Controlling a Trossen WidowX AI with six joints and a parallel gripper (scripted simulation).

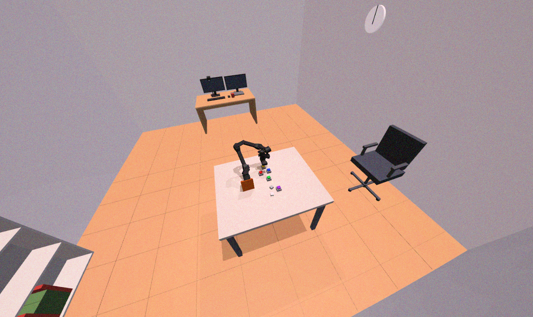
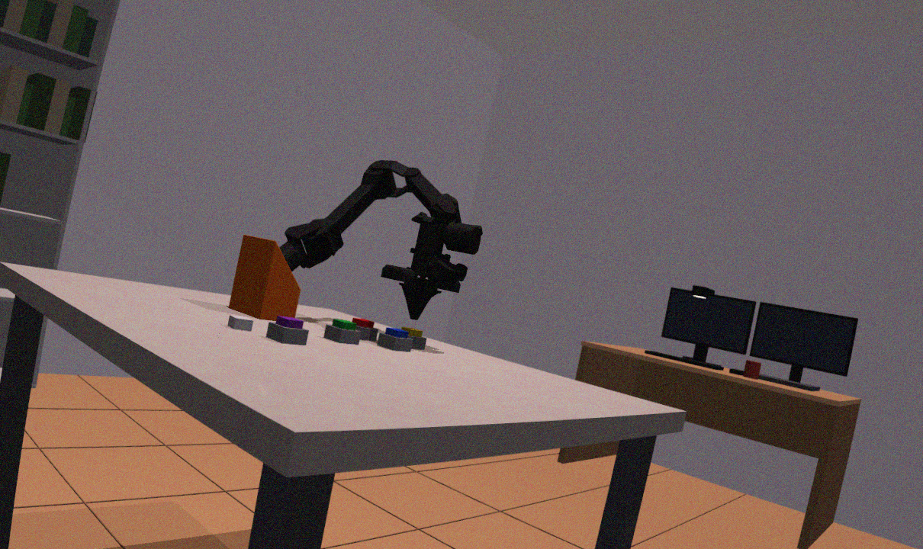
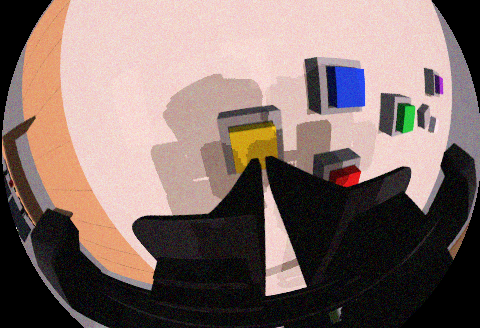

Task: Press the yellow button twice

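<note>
The yellow button (image 1: 263,167) (image 2: 412,332) (image 3: 252,140) sits in a grey housing on the table, its cap standing above the housing. My gripper (image 1: 264,163) (image 2: 415,318) (image 3: 262,164) is shut and empty, pointing down. Its fingertips are a little above the yellow cap, with a small gap visible in the exterior view. In the wrist view the fingertips cover the cap's near edge, and part of the cap is in shadow.
Close by are the blue button (image 1: 268,170) (image 2: 396,332) (image 3: 350,87) and red button (image 1: 260,172) (image 2: 363,322) (image 3: 345,175). Farther off are a green button (image 3: 406,118), a purple button (image 3: 439,84) and two small blocks. An orange wedge (image 1: 247,185) (image 2: 254,276) stands by the arm's base.
</note>
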